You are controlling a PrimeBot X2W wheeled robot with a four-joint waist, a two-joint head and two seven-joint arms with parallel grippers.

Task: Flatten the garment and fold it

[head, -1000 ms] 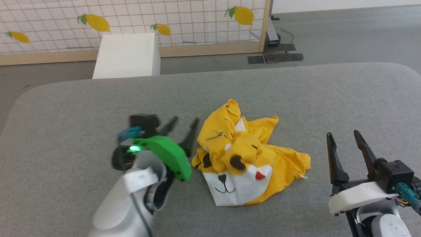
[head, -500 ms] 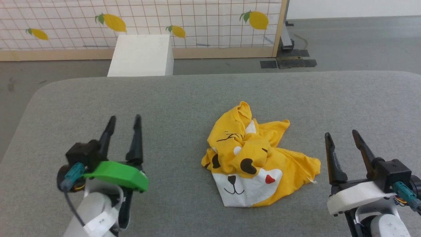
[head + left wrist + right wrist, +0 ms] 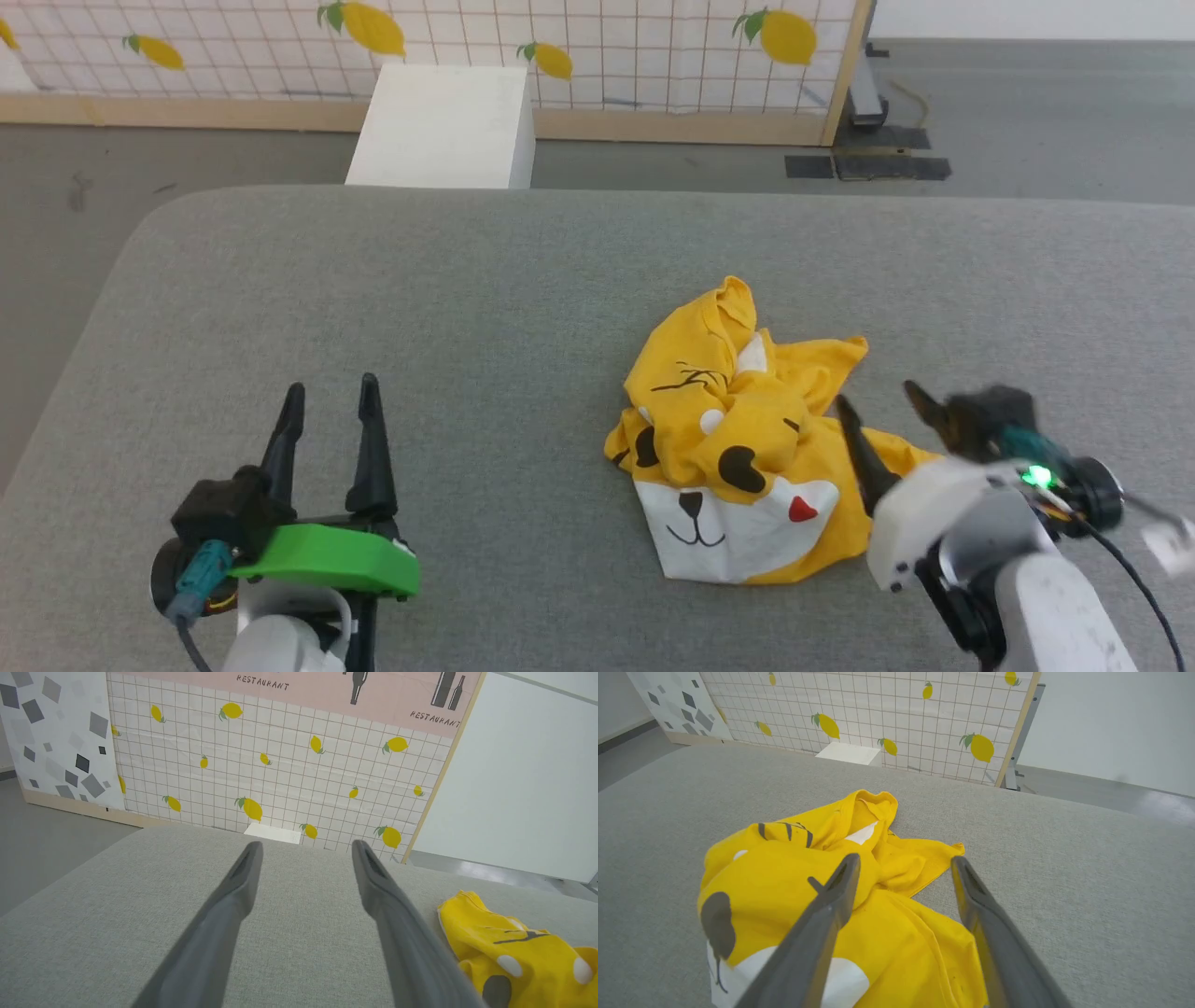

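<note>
Near edge, low left: L gripper (image 3: 331, 385), fingers apart, nothing btw them, pointing up over bare table (image 3: 467, 299), well apart from shirt (image 3: 738, 439). Low right: R gripper (image 3: 878, 397), blurred, fingers apart too, tips over shirt's right edge; touching cloth or not, can't tell. Shirt lies mid-table, right of centre, crumpled in a heap: white muzzle w/ black nose and mouth lines nearest, red spot, black patches, yellow collar bunched up at far side. One flap spreads twd far right. Beyond table: grey floor, white box (image 3: 439, 126), then lemon-print grid panel (image 3: 653, 47).
</note>
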